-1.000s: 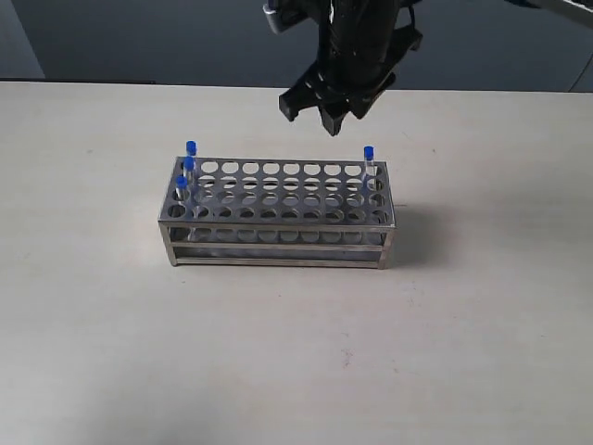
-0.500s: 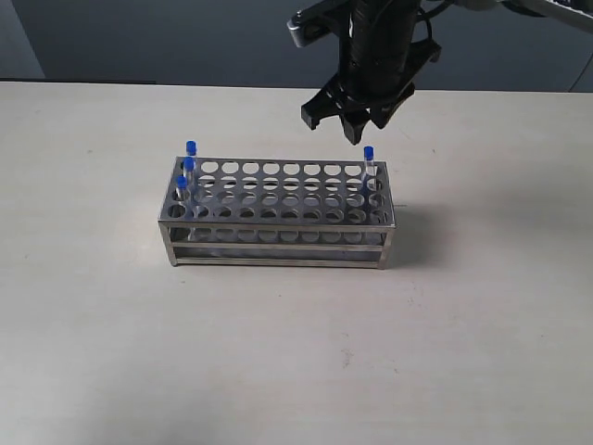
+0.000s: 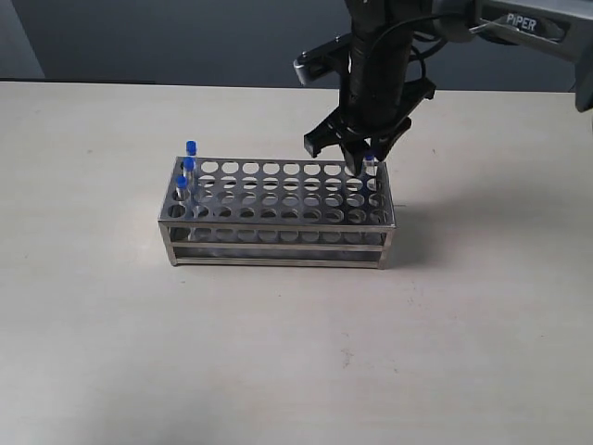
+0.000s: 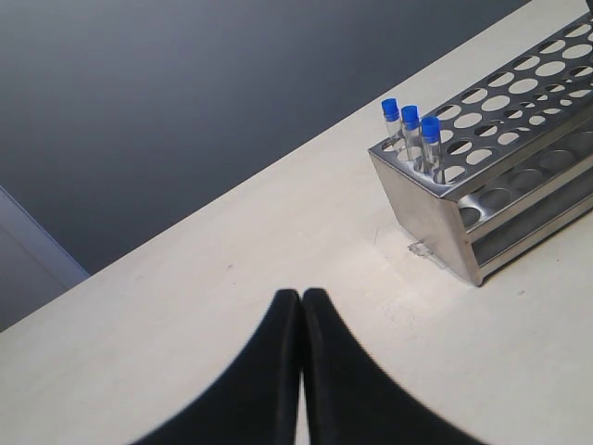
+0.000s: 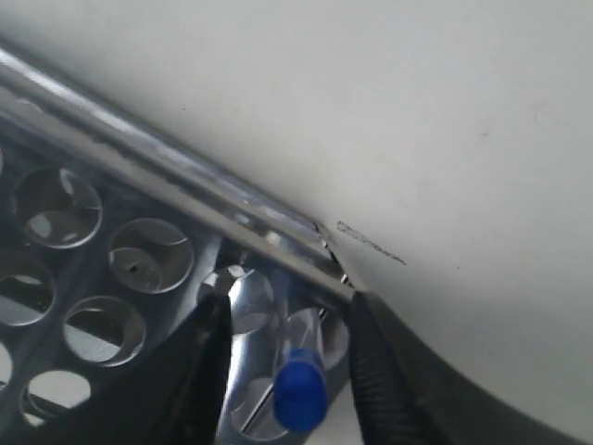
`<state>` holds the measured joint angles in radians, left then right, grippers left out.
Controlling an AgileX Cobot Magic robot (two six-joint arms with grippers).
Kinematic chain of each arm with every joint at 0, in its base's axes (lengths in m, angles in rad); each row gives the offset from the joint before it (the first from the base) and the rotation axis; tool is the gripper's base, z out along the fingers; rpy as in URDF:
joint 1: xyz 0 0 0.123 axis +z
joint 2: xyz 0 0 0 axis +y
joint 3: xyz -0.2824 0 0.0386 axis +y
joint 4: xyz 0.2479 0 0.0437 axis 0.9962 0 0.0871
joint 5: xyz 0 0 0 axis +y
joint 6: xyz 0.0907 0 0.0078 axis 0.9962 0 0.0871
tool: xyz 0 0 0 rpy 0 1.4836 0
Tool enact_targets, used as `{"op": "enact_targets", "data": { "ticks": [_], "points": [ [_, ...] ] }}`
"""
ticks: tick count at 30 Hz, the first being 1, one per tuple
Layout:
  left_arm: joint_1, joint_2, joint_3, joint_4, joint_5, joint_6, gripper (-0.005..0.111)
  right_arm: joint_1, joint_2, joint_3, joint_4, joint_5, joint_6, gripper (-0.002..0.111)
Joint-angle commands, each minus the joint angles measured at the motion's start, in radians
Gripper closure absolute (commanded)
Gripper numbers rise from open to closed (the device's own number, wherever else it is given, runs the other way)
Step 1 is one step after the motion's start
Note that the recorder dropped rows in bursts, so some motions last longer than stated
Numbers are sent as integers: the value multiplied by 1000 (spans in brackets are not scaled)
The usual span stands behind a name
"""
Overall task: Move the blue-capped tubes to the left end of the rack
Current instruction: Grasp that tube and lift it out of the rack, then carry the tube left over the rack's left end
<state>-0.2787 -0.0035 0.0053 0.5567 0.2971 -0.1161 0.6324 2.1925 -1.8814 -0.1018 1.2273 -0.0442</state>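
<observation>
The steel rack (image 3: 278, 225) stands mid-table. Three blue-capped tubes (image 3: 188, 163) sit in holes at its left end, and the left wrist view shows them (image 4: 410, 118) at the near corner of the rack (image 4: 435, 213). The fourth blue-capped tube (image 3: 369, 157) stands in the back right corner hole. My right gripper (image 3: 361, 159) has come down over it, open, one finger on each side of the tube (image 5: 299, 394) without touching it. My left gripper (image 4: 302, 295) is shut and empty above bare table, well short of the rack, and does not show in the exterior view.
The pale table (image 3: 278, 352) stretches around the rack on all sides. A dark wall (image 3: 139, 37) rises behind its far edge. The right arm (image 3: 375, 65) hangs over the rack's back right corner.
My right gripper has moved right and down, from above the rack's back edge to straddling the corner tube. The rack and the tubes have not moved.
</observation>
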Motion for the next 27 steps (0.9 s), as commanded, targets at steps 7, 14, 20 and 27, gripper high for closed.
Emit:
{"op": "enact_targets", "data": {
  "ticks": [7,14,20,27],
  "points": [
    [-4,3,-5,-4,-5,-5,106,-4,-6,7,-28,-6,-8,108],
    [-4,3,-5,-4,-5,-5,106,-2,-103,7,-21,-6,-8,108],
    [-4,3,-5,-4,-5,-5,106,-2,-206,7,-17,-6,-8,108],
    [-4,3,-5,-2,-7,-5,106,-2,-271,7,73,-6,-47,108]
  ]
}}
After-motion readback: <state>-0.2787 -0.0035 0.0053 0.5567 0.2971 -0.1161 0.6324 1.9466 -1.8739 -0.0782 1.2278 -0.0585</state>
